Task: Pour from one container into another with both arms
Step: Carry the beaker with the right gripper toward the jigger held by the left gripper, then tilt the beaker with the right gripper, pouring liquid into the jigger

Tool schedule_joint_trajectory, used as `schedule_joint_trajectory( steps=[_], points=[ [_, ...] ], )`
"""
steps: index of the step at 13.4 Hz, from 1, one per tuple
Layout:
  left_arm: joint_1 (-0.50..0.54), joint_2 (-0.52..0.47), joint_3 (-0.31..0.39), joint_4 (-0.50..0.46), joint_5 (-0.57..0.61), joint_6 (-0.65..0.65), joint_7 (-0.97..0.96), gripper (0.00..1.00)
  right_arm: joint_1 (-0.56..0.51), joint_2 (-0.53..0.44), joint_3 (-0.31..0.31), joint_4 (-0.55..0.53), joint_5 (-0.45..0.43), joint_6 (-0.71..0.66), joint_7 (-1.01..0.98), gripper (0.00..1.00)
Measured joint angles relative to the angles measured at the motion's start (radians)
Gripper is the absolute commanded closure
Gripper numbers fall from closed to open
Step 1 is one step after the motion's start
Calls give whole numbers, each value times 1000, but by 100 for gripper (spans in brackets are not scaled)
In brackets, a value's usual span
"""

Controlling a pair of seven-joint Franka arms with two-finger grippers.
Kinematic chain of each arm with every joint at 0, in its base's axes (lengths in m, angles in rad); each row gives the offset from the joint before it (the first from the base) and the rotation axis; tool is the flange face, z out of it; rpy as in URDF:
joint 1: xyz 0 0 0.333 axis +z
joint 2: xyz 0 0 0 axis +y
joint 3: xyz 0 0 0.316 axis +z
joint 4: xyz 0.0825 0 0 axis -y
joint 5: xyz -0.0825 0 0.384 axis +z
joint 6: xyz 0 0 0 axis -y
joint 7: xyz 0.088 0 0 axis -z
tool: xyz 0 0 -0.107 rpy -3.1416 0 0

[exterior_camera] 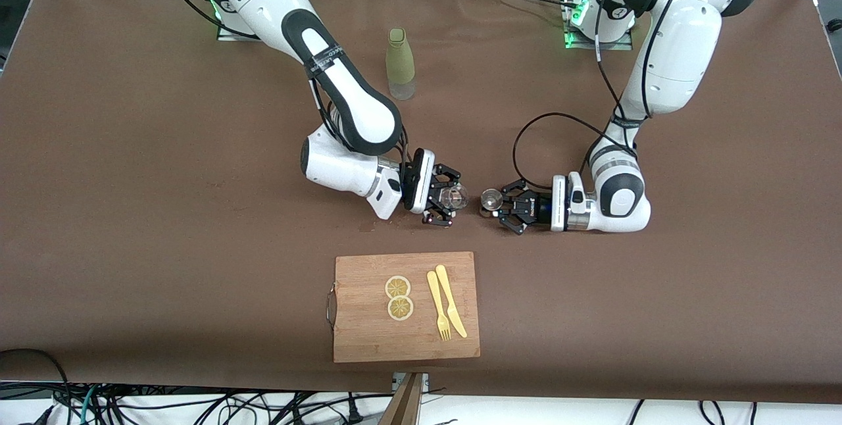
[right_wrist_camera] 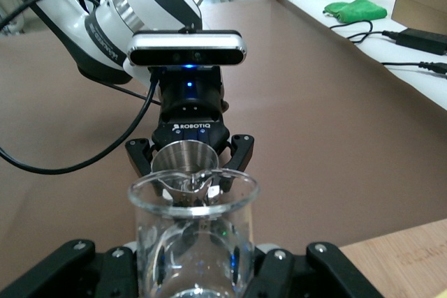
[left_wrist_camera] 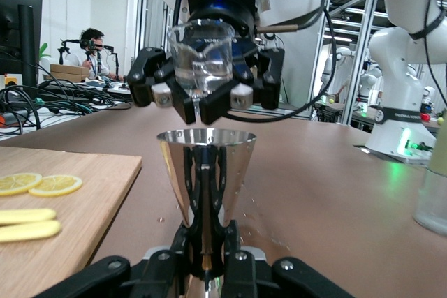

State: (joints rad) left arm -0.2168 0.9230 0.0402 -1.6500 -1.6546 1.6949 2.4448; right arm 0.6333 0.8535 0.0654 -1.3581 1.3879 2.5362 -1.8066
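You are looking at two arms meeting near the middle of the brown worktop (exterior_camera: 131, 214), with both claws closed on small vessels.

The right claw (exterior_camera: 446, 200), on the arm coming from the base at the right arm's end of the base-side edge, is gripping a clear glass beaker (exterior_camera: 455, 197) with its fingers clamped on the narrow part below the beaker's bowl. In the left wrist view this beaker (left_wrist_camera: 202, 61) is sitting higher than the metal cup, and its spout is facing the cup. Clear liquid is showing inside it. Whether liquid is leaving the spout, you cannot tell.

The left claw (exterior_camera: 505, 204) is gripping a shiny metal jigger (exterior_camera: 489, 200) at its narrow waist, with its fingers closed tight on it. The jigger (left_wrist_camera: 206, 172) is standing upright with its wide mouth up. In the right wrist view the jigger (right_wrist_camera: 185, 162) is appearing just past the beaker's rim (right_wrist_camera: 192, 193). The two vessels are sitting close together but apart.

A green bottle (exterior_camera: 400, 63) is standing upright toward the base-side edge of the worktop, between the two arm bases.

A wooden cutting board (exterior_camera: 368, 339) is lying near the camera-side edge, midway along it. Two lemon slices (exterior_camera: 398, 297) are lying on the board, touching each other. A yellow fork (exterior_camera: 437, 305) and a yellow knife (exterior_camera: 450, 300) are lying side by side next to the slices, toward the left arm's end.
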Motion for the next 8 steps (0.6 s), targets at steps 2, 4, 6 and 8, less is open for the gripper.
schedule_joint_trajectory(
  steps=[2, 4, 6, 8],
  points=[
    [-12, 0, -21, 6, -11, 32, -12, 100, 1, -11, -1, 0, -93, 18, 63, 100],
    [-25, 0, -28, 10, -11, 46, -24, 100, 10, -20, -1, 0, -192, 24, 142, 100],
    [-33, 1, -29, 10, -11, 49, -27, 100, 19, -31, -1, 0, -296, 34, 218, 100],
    [-34, 1, -29, 10, -11, 50, -27, 100, 20, -41, -1, 0, -390, 36, 270, 100]
  ],
)
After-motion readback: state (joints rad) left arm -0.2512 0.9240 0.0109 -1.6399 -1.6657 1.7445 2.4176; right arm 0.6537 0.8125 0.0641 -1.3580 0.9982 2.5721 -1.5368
